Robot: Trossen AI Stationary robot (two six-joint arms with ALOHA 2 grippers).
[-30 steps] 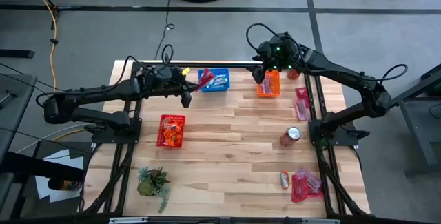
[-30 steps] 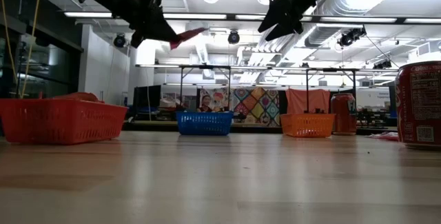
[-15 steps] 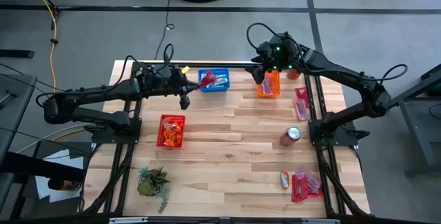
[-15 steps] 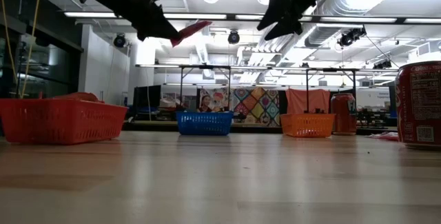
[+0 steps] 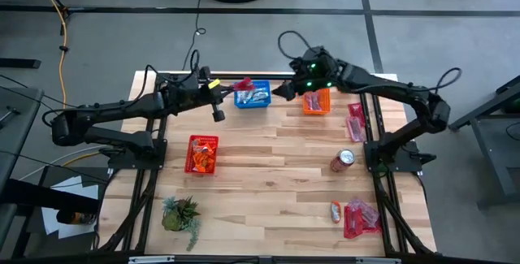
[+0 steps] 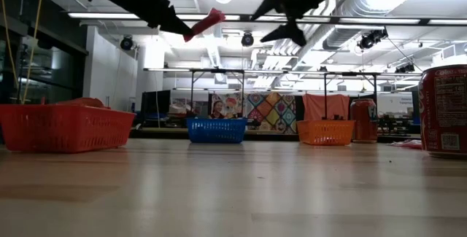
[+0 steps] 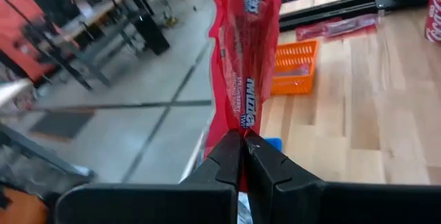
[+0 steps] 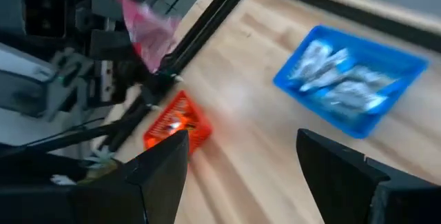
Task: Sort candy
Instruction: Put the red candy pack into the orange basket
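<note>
My left gripper (image 5: pixel 223 90) hangs high over the table's far left part, beside the blue basket (image 5: pixel 253 94), shut on a red candy packet (image 7: pixel 242 52) that also shows in the low view (image 6: pixel 206 21). My right gripper (image 5: pixel 281 91) is open and holds nothing; it hangs between the blue basket and the orange basket (image 5: pixel 317 101), facing the left gripper. In the right wrist view its fingers (image 8: pixel 162 165) stand wide apart, and the red packet (image 8: pixel 148 34) shows beyond them. Blue-and-white candy (image 8: pixel 341 79) lies in the blue basket. My left gripper pinches one end of the red packet (image 7: pixel 240 131) between its two fingertips. The fingers come nearly level from the table's left side. The packet sticks out past the fingertips toward the right gripper, tilted upward (image 6: pixel 211 17), clear of the table and baskets.
A red basket (image 5: pixel 201 153) with candy stands at the near left. Red packets lie in heaps at the right edge (image 5: pixel 355 122) and the near right (image 5: pixel 361 218). Soda cans (image 5: pixel 342 161) (image 5: pixel 335 210) stand on the right side. A small plant (image 5: pixel 180 214) sits at the near left.
My left gripper has rolled in place, and the red packet has swung upward from a lower slant. My right gripper, still open, has moved from above the orange basket toward the table's left, nearer the left gripper, and has rolled too.
</note>
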